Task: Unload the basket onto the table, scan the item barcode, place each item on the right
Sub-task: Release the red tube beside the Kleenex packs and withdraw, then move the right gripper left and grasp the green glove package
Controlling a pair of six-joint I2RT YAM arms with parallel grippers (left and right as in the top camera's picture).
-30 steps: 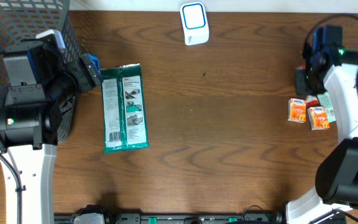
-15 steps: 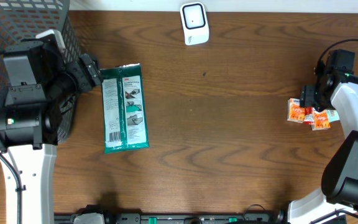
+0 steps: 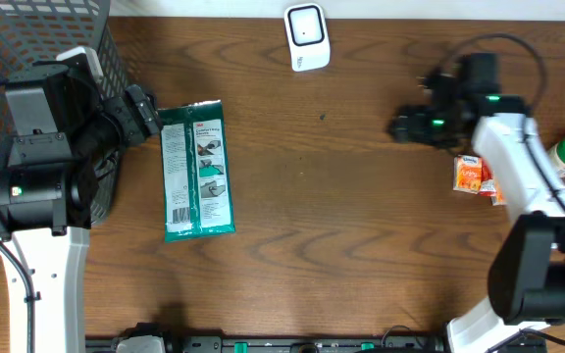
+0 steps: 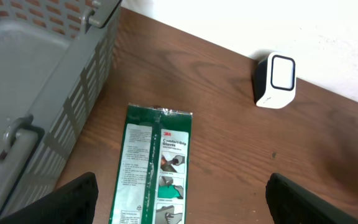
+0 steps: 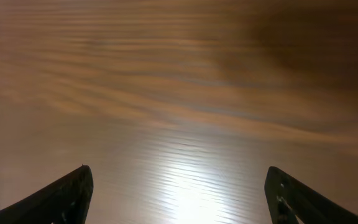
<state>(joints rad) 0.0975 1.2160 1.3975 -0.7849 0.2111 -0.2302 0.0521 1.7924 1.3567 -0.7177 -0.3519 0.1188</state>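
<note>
Left side of table (image 3: 341,216): green glove packet (image 3: 197,169) lies flat, far-left corner just beside left gripper (image 3: 145,108), jaws apart, empty; right gripper (image 3: 400,126), jaws apart, well apart from packet.

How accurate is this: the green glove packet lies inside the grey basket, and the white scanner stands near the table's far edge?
Not quite: the overhead view shows the green glove packet on the table beside the grey basket, not inside it. The white scanner is near the far edge.
</note>
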